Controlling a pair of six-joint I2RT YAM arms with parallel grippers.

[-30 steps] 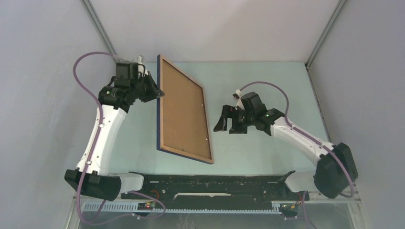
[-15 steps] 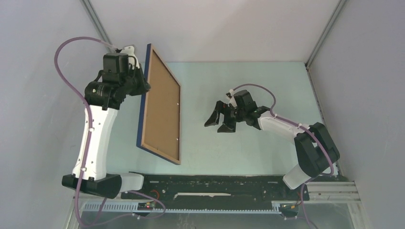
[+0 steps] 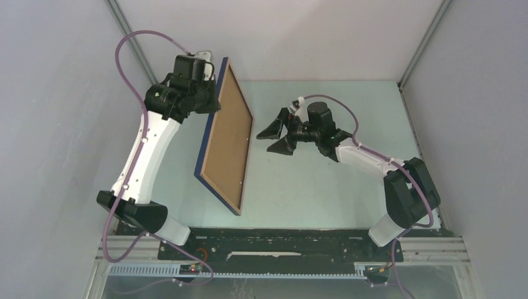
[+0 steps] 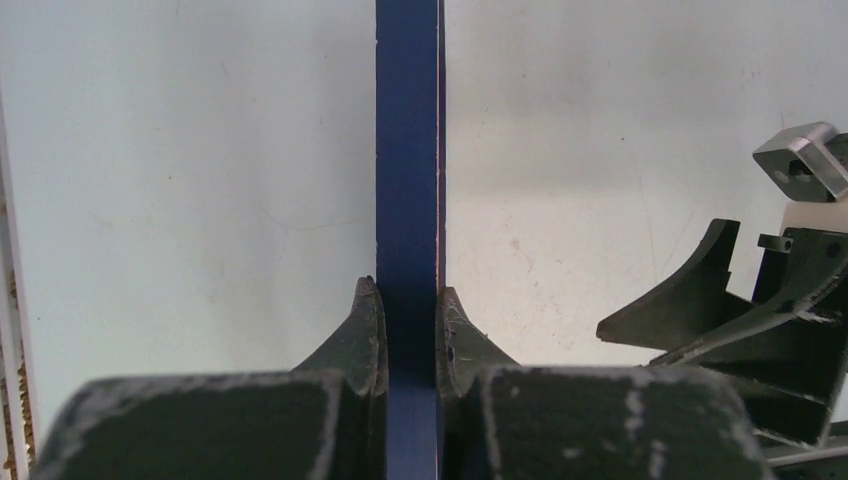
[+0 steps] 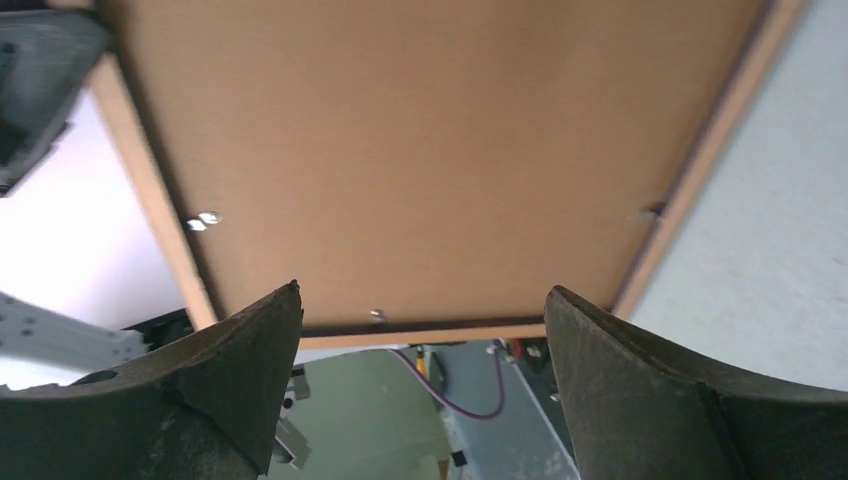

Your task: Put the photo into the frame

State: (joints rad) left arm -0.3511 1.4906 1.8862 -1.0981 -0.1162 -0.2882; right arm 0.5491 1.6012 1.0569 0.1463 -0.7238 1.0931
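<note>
My left gripper [image 4: 408, 308] pinches one edge of the frame [image 3: 229, 146], tipped up with its brown back facing my right gripper [image 3: 263, 142], wide open and holding nothing; such a small pinch could let the frame swing or slip.
</note>
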